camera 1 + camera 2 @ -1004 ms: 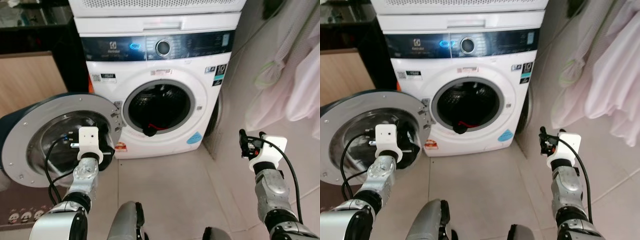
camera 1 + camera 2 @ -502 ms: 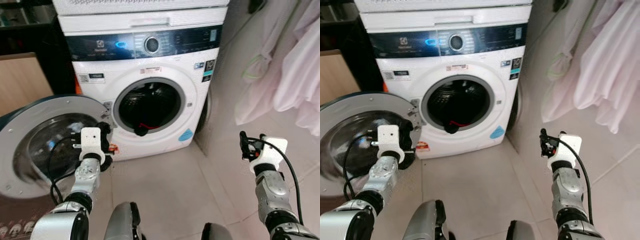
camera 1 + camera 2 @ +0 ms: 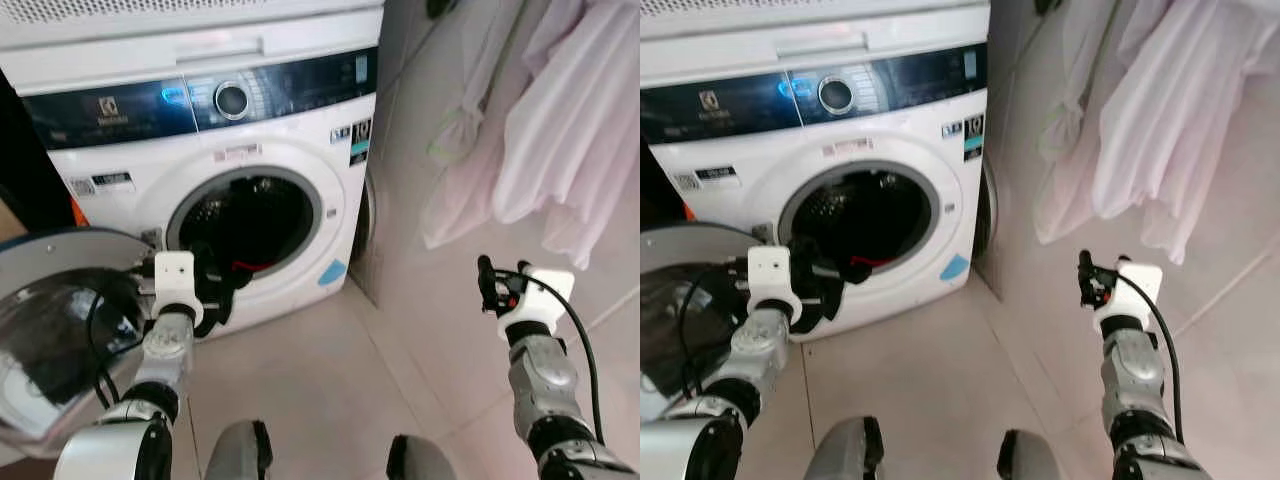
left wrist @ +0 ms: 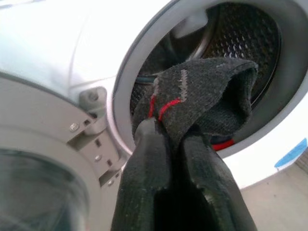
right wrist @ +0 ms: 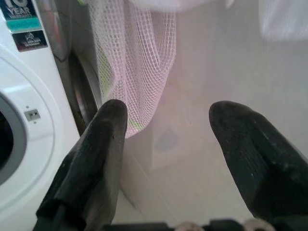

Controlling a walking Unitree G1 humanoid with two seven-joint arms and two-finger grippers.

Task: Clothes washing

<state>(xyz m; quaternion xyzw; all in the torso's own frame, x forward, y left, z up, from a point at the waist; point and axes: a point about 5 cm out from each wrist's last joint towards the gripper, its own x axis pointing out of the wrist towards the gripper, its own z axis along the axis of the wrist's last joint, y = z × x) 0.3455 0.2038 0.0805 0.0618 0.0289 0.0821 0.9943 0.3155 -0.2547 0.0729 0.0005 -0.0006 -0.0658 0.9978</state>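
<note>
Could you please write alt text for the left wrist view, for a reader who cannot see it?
The left gripper, its jaws closed, pinches a dark sock with red and grey stitching in front of the open drum of a white front-loading washing machine. The door hinge sits beside the opening, with the open door next to it.

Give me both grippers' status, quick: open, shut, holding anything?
Left gripper: shut on the dark sock, held at the washer's door opening.
Right gripper: open, holding nothing, out toward the tiled wall.
</note>
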